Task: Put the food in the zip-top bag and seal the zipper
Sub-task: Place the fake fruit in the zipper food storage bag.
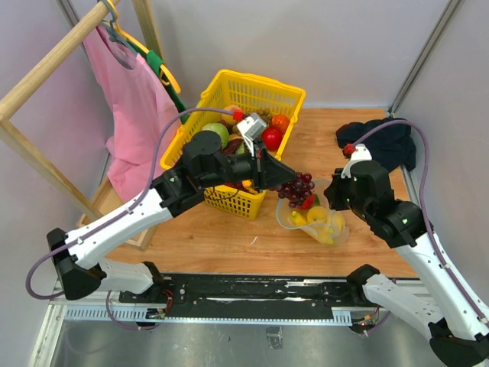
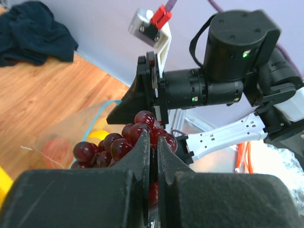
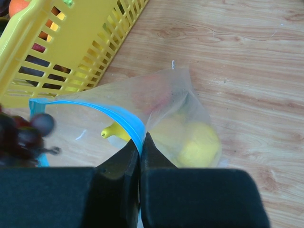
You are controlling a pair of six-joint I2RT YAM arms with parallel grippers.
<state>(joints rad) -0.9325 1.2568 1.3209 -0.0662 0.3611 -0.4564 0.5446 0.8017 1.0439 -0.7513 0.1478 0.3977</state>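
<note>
Your zip-top bag [image 1: 315, 223] lies on the table, just off the near right corner of the yellow basket [image 1: 252, 86]. It holds yellow food: a lemon [image 3: 202, 145], what looks like a banana [image 3: 112, 132], and a bit of red. Your right gripper [image 3: 140, 142] is pinched tight on the bag's blue zipper [image 3: 111, 113]. Your left gripper [image 2: 152, 140] is squeezed on the dark grapes [image 2: 121, 142], which hang by that same corner. The basket holds green, red and orange fruit [image 1: 271, 138]. The plastic blurs the red thing, and your left arm hides part of the basket's inside.
</note>
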